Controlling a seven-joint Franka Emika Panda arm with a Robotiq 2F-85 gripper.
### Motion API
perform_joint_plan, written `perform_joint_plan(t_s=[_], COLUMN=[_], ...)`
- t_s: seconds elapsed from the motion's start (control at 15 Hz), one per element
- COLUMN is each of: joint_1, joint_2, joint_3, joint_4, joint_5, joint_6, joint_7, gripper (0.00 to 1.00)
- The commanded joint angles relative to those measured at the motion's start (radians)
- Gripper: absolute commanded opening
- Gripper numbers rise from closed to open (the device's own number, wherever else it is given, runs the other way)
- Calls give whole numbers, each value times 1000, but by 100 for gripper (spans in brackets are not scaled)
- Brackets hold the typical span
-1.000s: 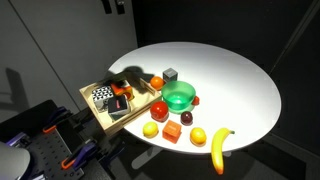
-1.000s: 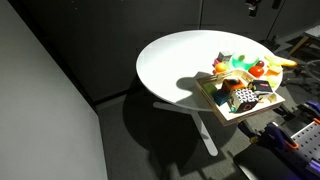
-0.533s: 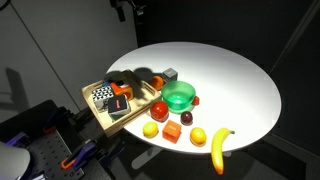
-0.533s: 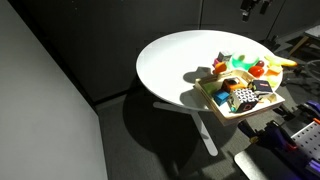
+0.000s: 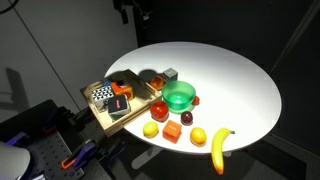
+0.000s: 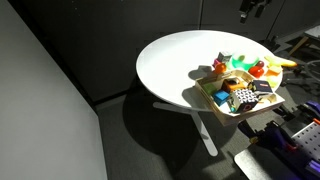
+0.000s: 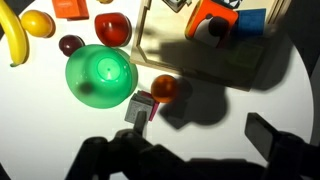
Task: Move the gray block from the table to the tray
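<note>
Status: gripper (image 7: 190, 150) is hanging high over the table (image 5: 235, 70), fingers (image 7: 270, 135) standing apart with nothing between them, as far as the dark wrist view is showing.

Block (image 7: 138, 108) is sitting on the table almost under the wrist camera, just beside the bowl (image 7: 100, 72) rim, with 1 orange ball (image 7: 165, 88) lying between it and the wooden edge of the tray (image 7: 190, 65). It is staying outside the tray, untouched.

Change vs 1 s ago: in an exterior view the gripper (image 5: 133, 10) is drifting sideways along the top edge, away from above the tray (image 5: 92, 103) and toward above the block (image 5: 171, 74). Its shadow is sliding across the tray the same way. A slight descent is showing, and nothing on the table is shifting.

Meaning: I'm reading this as the approach and align phase, with the task barely starting. Next move is needing centring over the block, then a drop. Bowl and ball are crowding 2 sides, so finger orientation is going to matter.
</note>
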Motion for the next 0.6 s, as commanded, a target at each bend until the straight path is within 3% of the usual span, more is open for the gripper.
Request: perform_joint_plan(t_s=[0.0, 0.53], joint_1=[9, 5], joint_2=[0, 77], joint_3=[-7, -6], joint_4=[2, 14], joint_5=[-1, -24], joint_6=[-3, -29], joint_7=[1, 47], gripper=[100, 100])
